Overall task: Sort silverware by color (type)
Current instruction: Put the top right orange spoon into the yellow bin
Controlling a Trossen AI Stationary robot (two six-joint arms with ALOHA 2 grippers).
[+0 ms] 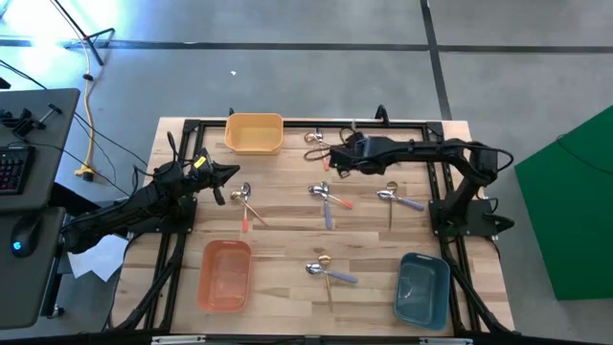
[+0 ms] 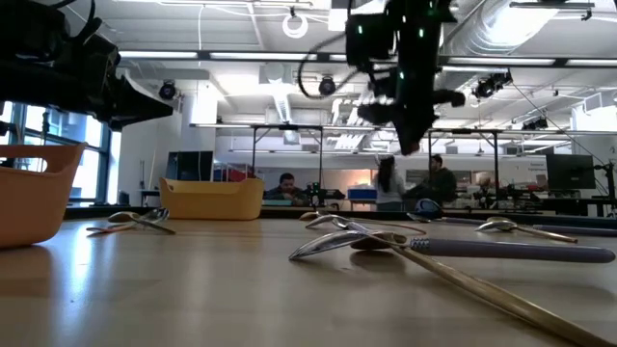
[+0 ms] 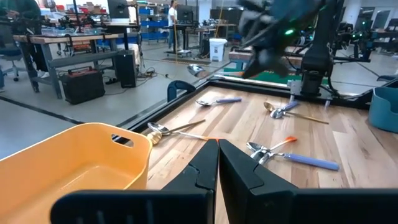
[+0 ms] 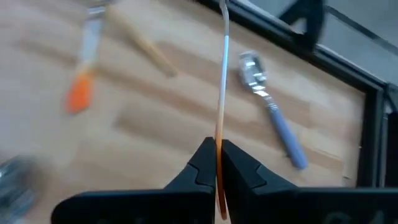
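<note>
Wooden slatted tabletop [image 1: 287, 240] inside a black frame, set in an open workshop (people stand at benches beyond). Right gripper [image 4: 217, 163], raised near the yellow bin [image 1: 254, 132], is clenched on an orange-handled spoon [image 4: 222, 93]. Left gripper [image 3: 218, 163], clenched and empty, hovers at the table's left. Other spoons lie scattered mid-table.

The middle of the table [image 1: 287, 225] is crossed by scattered spoons [image 1: 330, 198]; free wood is left between the orange bin [image 1: 226, 275] and teal bin [image 1: 422, 287].
</note>
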